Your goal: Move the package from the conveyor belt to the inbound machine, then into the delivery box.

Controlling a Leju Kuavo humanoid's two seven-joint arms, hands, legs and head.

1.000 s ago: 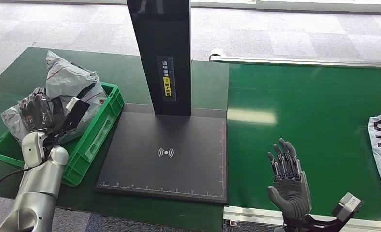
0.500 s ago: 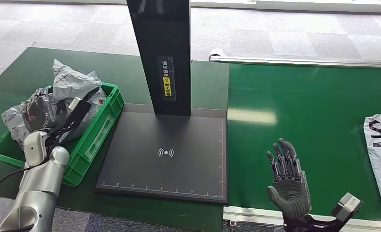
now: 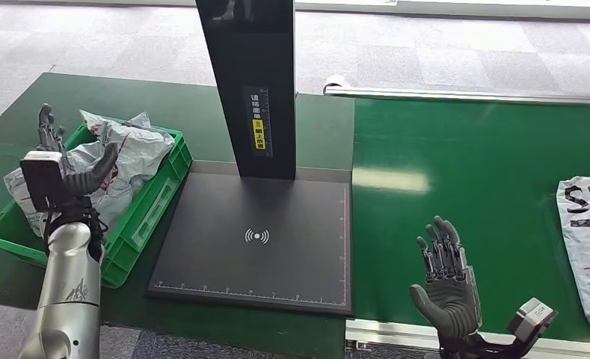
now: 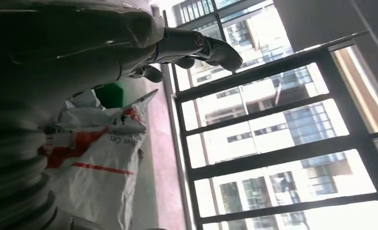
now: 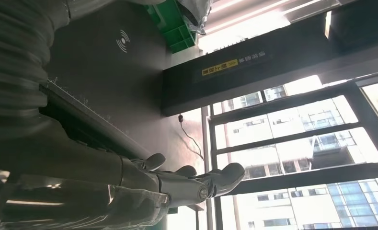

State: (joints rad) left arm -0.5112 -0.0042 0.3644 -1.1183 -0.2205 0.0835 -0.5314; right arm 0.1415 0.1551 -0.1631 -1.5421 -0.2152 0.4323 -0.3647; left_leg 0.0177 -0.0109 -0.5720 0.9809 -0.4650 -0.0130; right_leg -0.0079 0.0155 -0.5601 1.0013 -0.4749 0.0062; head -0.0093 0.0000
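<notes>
Package (image 3: 123,153), a crumpled grey mailer with red print, lay in the green delivery box (image 3: 155,202), just beyond and below the raised left hand (image 3: 63,161). That hand held nothing, its fingers spread and pointing upward above the near side of the box. Judging by this, one package had already reached its final place, so the scanning and dropping steps looked complete for it. A second package (image 3: 587,247), white with black lettering, waited on the green conveyor belt (image 3: 463,164), well to the outer side of the right hand (image 3: 447,288), which hovered palm-open and empty over the belt near its front edge. That one seemingly remained to be picked up, set on the inbound machine (image 3: 258,239) between the two hands, then carried on to the box. The left wrist view showed the mailer's red printing up close beside the grey thumb, detail the head view blurred. The right wrist view showed the machine's wave symbol and its yellow column label from below, with windows beyond.
</notes>
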